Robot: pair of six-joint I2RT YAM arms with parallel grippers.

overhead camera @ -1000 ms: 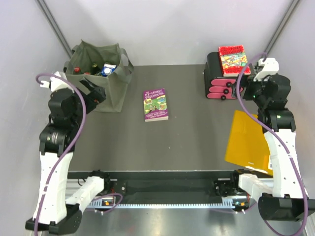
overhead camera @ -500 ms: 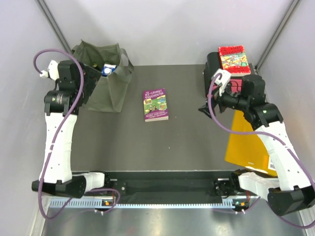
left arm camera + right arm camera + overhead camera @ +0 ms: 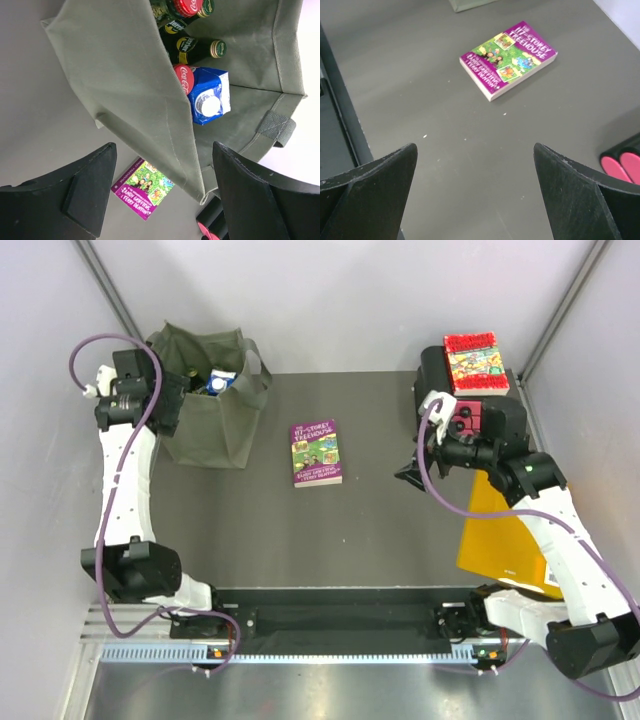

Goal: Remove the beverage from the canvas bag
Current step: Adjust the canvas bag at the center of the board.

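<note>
- Olive-green cloth forms the canvas bag (image 3: 215, 425), which stands at the far left corner of the table (image 3: 300, 530) with its mouth open.
- Inside the bag we see a blue carton (image 3: 209, 95) with a round white cap, pressed against a red Coca-Cola cap (image 3: 183, 78).
- Beyond those, dark green bottles (image 3: 192, 47) lean deeper in the bag.
- We find the left jaws spread wide and gripping nothing, held above the bag's left side.
- In the left wrist view, the bag's near wall runs down between the black fingers (image 3: 75, 195) without touching them.
- We see the right jaws wide open too and empty, hovering over bare table.
- They sit to the right of the purple book (image 3: 316, 452), which lies flat mid-table, and just in front of the pink drawer box (image 3: 430, 365).
- A red book (image 3: 475, 362) rests on top of that box.
- A yellow sheet (image 3: 505, 530) lies at the table's right edge beneath the right arm.
</note>
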